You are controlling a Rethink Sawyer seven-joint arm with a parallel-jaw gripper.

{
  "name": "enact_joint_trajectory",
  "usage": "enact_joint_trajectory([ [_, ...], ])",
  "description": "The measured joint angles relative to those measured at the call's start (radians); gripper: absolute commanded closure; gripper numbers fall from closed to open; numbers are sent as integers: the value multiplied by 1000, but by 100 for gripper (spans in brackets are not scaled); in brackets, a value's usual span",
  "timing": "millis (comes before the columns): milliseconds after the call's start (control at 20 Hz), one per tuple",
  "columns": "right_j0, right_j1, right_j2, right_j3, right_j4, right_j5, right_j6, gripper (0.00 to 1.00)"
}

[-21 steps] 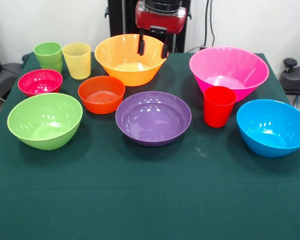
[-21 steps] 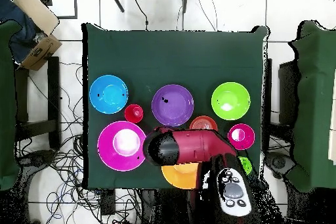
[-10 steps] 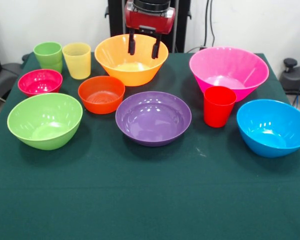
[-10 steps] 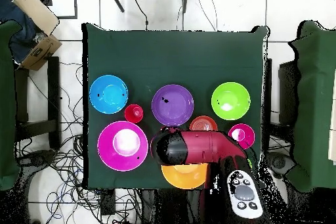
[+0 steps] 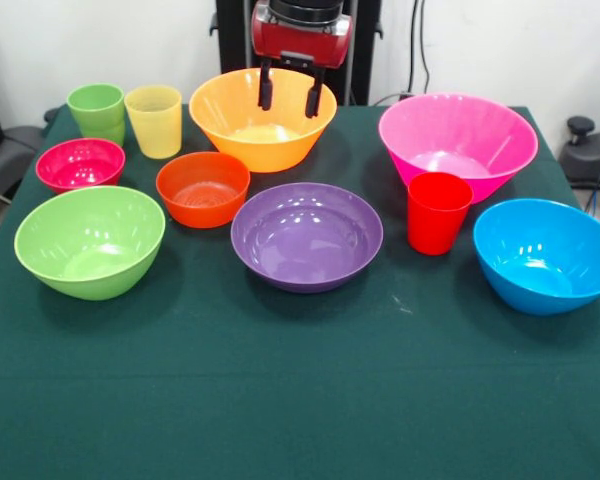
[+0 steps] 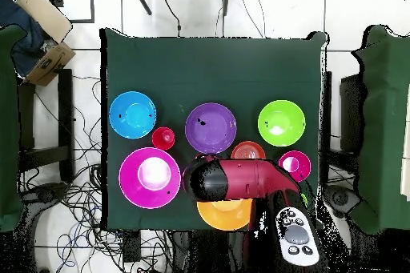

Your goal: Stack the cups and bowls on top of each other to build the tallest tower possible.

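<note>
The tool (image 5: 288, 95) hangs with its fingers spread, empty, over the orange bowl (image 5: 262, 125). No bowl or cup is stacked: the purple bowl (image 5: 306, 236), pink bowl (image 5: 458, 143) and red cup (image 5: 438, 212) stand apart on the dark green surface (image 5: 280, 390). No writing is legible. White wall (image 5: 480, 45) behind; cables (image 6: 80, 182) trail on the tiled floor.

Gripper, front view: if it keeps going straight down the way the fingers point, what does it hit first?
Most likely the large orange bowl. The open gripper points down with its fingers over the bowl's mouth, towards the far rim. Whether it meets the rim or the inner wall first is unclear, as depth is hard to judge.
</note>
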Motion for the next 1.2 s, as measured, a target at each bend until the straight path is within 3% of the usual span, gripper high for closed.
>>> enact_joint_trajectory([
  [450,1,24,-3,0,0,-39,0,0],
  [1200,9,125,-33,7,0,-231,0,0],
])
